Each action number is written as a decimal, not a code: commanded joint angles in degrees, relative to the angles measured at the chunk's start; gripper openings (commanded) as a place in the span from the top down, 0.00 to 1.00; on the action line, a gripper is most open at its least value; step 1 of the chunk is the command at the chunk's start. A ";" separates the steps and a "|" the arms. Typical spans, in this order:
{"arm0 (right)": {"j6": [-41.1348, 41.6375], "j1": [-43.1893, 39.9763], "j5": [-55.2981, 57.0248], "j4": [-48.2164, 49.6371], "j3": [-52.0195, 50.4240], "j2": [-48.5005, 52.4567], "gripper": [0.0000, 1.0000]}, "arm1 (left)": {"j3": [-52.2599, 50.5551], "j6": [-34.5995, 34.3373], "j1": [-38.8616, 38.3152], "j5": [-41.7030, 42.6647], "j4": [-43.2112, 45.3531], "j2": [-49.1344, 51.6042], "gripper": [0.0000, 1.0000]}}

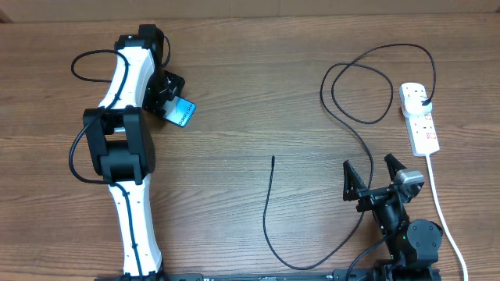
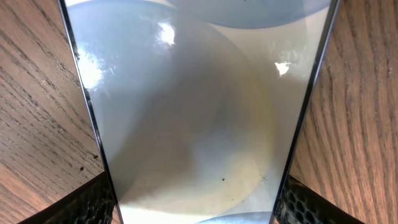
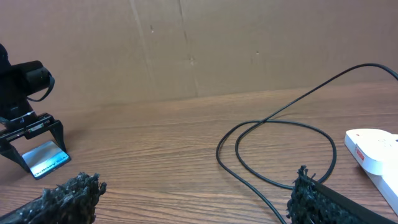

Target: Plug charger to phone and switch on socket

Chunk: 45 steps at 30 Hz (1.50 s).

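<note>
Holds the phone [image 1: 183, 114] by its edges in left jaws, glossy, likely slippery; has right jaws spread, empty; should pinch limp, light charger [image 1: 264, 222] just behind connector tip [image 1: 273, 159]

Bright, even light from above, soft short shadows on the brown wood-grain table [image 1: 258, 94]; left wrist view shows the glossy pale blue-grey phone [image 2: 199, 124] w/ hazy reflections & white glare spots; right wrist foreground out of focus.

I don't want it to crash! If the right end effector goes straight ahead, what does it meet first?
Probably the wall behind the table, as it should pass above the charger looped just ahead.
</note>
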 commanded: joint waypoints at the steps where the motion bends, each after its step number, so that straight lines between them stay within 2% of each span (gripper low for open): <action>1: -0.20 0.17 0.61 0.20 -0.28 -0.31 0.00 | -1.16 -0.74 0.04 1.20 -0.96 3.63 0.96; 10: -0.20 0.17 0.61 0.17 -0.28 -0.31 0.00 | 1.62 1.22 0.04 1.86 -1.95 3.41 0.96; 20: -0.20 0.17 0.61 0.20 -0.28 -0.31 0.00 | 15.50 6.16 0.04 0.63 -8.83 3.41 0.96; 26: -0.20 0.17 0.61 0.20 -0.28 -0.31 0.00 | 22.99 6.84 0.02 4.57 -12.50 3.39 0.96; 29: -0.20 0.17 0.61 0.20 -0.28 -0.31 0.00 | 25.38 7.23 0.04 9.79 -13.18 3.39 0.96; 36: -0.20 0.17 0.61 0.20 -0.28 -0.31 0.00 | 25.97 6.54 -0.02 33.57 -12.72 3.41 0.96; 45: -0.20 0.17 0.61 0.20 -0.28 -0.31 0.00 | 25.97 7.23 -0.07 55.76 -14.69 3.41 0.96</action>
